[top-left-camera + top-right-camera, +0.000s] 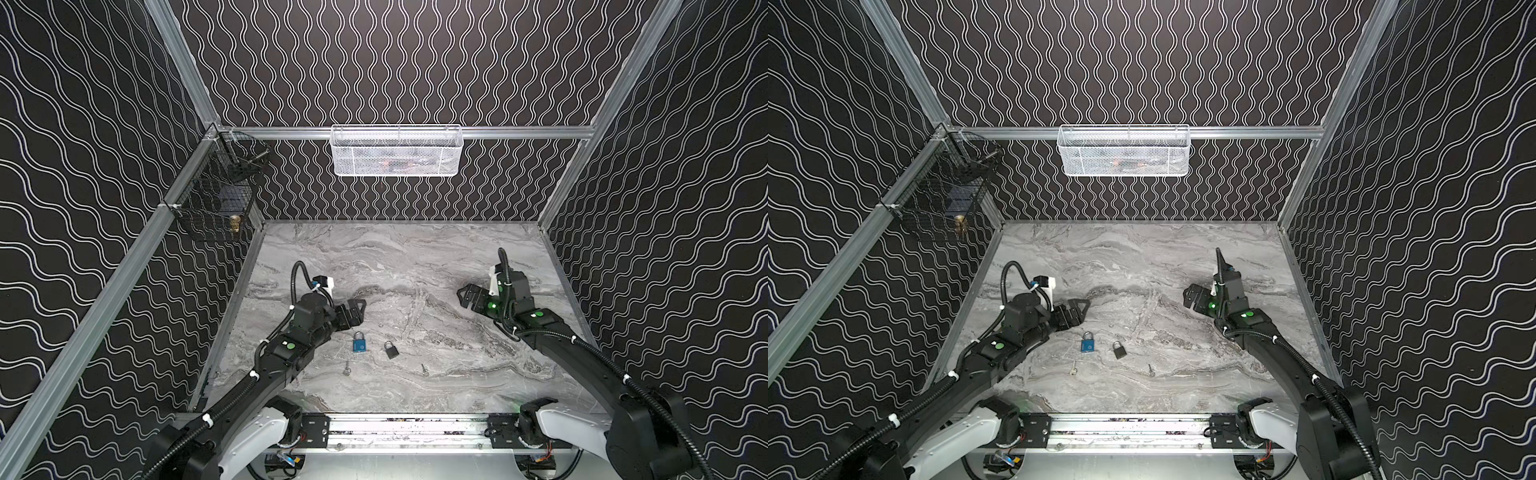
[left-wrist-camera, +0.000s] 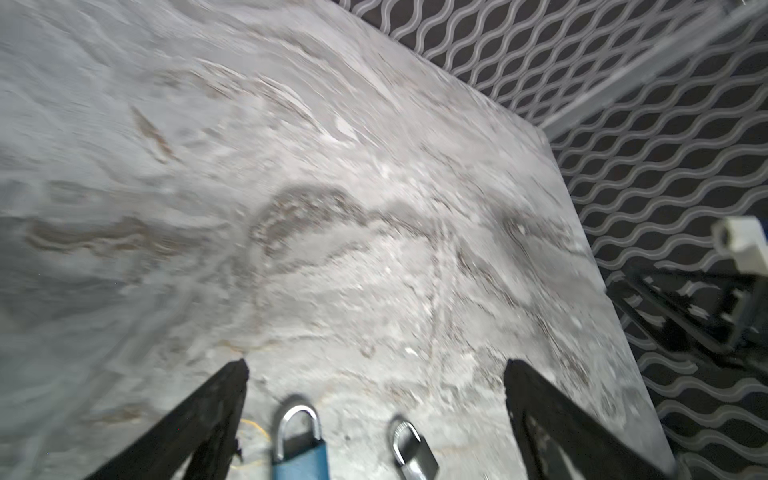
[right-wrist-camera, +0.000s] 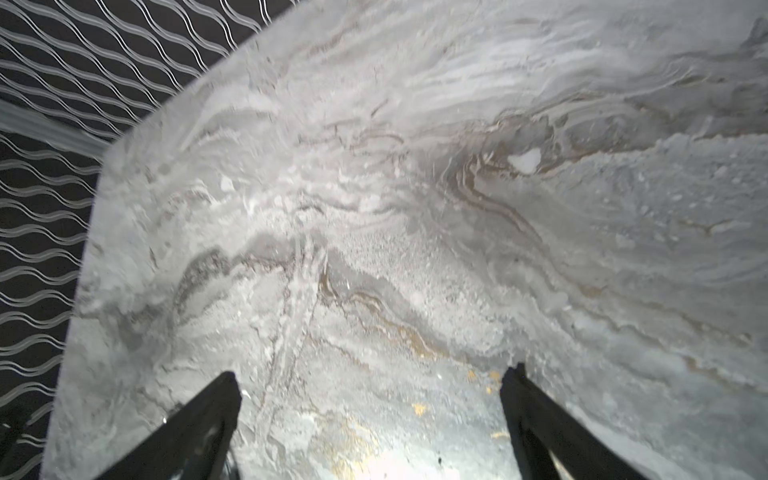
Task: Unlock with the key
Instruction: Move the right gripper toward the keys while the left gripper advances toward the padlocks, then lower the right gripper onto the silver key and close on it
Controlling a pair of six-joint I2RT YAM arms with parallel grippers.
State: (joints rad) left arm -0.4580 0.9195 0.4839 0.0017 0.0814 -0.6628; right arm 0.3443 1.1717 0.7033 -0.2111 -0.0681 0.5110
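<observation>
Padlocks and keys lie untouched on the grey marble-patterned table (image 1: pixel 415 257) as two black robot arms hang over it, jaws spread wide and gripping nothing. The left arm reaches forward from its base at the near edge. Its bent wrist turns the left gripper (image 1: pixel 358 311) sideways toward the middle of the table. It hovers just beyond the blue padlock (image 1: pixel 359 343), whose shackle shows between the open fingers (image 2: pixel 216 415) in the left wrist view. The right arm stretches along the right side of the table, wrist folded inward so the right gripper (image 1: pixel 466 296) points left across the marble, well apart from every lock and key. The blue padlock lies flat near the front centre, and the dark padlock (image 1: pixel 390 350) lies just beside it on the right, not touching and slightly tilted. The first key (image 1: pixel 346 368) rests in front of the blue padlock. The second key (image 1: pixel 424 370) rests in front and to the right of the dark one. A white mesh basket (image 1: pixel 397 151) hangs on the back wall, and a black wire basket (image 1: pixel 216 195) hangs on the left rail.
</observation>
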